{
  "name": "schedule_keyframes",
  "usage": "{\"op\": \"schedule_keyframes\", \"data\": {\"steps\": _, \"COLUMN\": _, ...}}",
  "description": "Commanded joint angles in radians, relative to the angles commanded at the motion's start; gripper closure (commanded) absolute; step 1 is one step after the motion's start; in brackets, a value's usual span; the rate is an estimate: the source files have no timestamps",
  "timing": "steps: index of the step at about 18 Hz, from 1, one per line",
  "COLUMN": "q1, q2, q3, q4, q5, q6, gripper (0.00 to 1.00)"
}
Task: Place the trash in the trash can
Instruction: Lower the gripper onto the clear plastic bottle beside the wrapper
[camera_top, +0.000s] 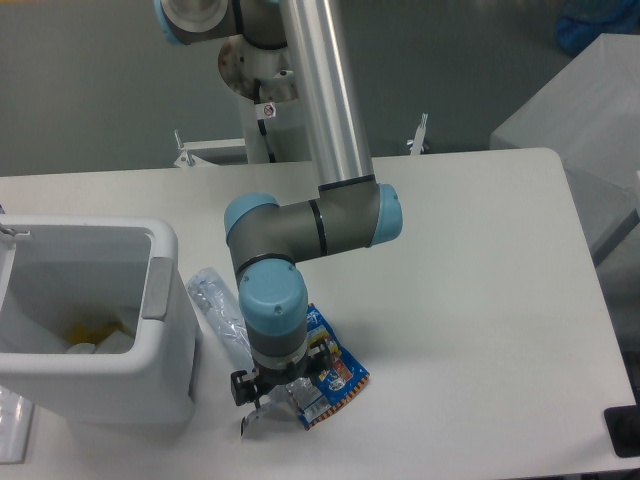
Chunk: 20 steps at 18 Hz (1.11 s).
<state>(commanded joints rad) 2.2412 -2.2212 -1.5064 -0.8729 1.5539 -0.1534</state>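
Observation:
The clear crushed bottle (214, 306) lies on the table just right of the white trash can (160, 372), its lower end hidden under my wrist. A blue-and-orange snack wrapper (334, 378) lies flat to the right of the bottle, with a silver flap (256, 420) sticking out at the front. My gripper (272, 392) points straight down over the bottle's lower end and the wrapper's left edge. Its black fingers show below the wrist, open wide.
The trash can holds some yellow and white items (92, 338) at its bottom. A grey cabinet (585, 110) stands beyond the table's right side. The table's front edge runs close below the wrapper.

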Motion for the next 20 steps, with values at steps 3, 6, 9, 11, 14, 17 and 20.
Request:
{"op": "schedule_keyframes", "data": {"steps": 3, "q1": -0.014, "q2": -0.002, "q3": -0.006, "q4": 0.005, "q5": 0.002, "q6": 0.000, "gripper": 0.18}}
{"op": "schedule_keyframes", "data": {"steps": 6, "q1": -0.015, "q2": 0.003, "q3": -0.011, "q4": 0.005, "q5": 0.002, "q6": 0.000, "gripper": 0.35}}
{"op": "schedule_keyframes", "data": {"steps": 9, "q1": -0.023, "q2": 0.003, "q3": -0.011, "q4": 0.005, "q5": 0.003, "q6": 0.002, "gripper": 0.38}}
{"op": "schedule_keyframes", "data": {"steps": 11, "q1": -0.025, "q2": 0.003, "q3": -0.011, "q4": 0.005, "q5": 0.003, "q6": 0.002, "gripper": 0.42}}
{"op": "schedule_keyframes", "data": {"steps": 14, "q1": -0.034, "q2": 0.005, "q3": -0.014, "q4": 0.006, "q5": 0.003, "q6": 0.003, "gripper": 0.44}}
{"op": "schedule_keyframes", "data": {"steps": 17, "q1": -0.034, "q2": 0.005, "q3": -0.014, "q4": 0.006, "q5": 0.005, "q6": 0.005, "gripper": 0.52}}
{"op": "schedule_keyframes", "data": {"steps": 20, "q1": -0.034, "q2": 0.005, "q3": -0.012, "q4": 0.005, "q5": 0.006, "q6": 0.006, "gripper": 0.56}}
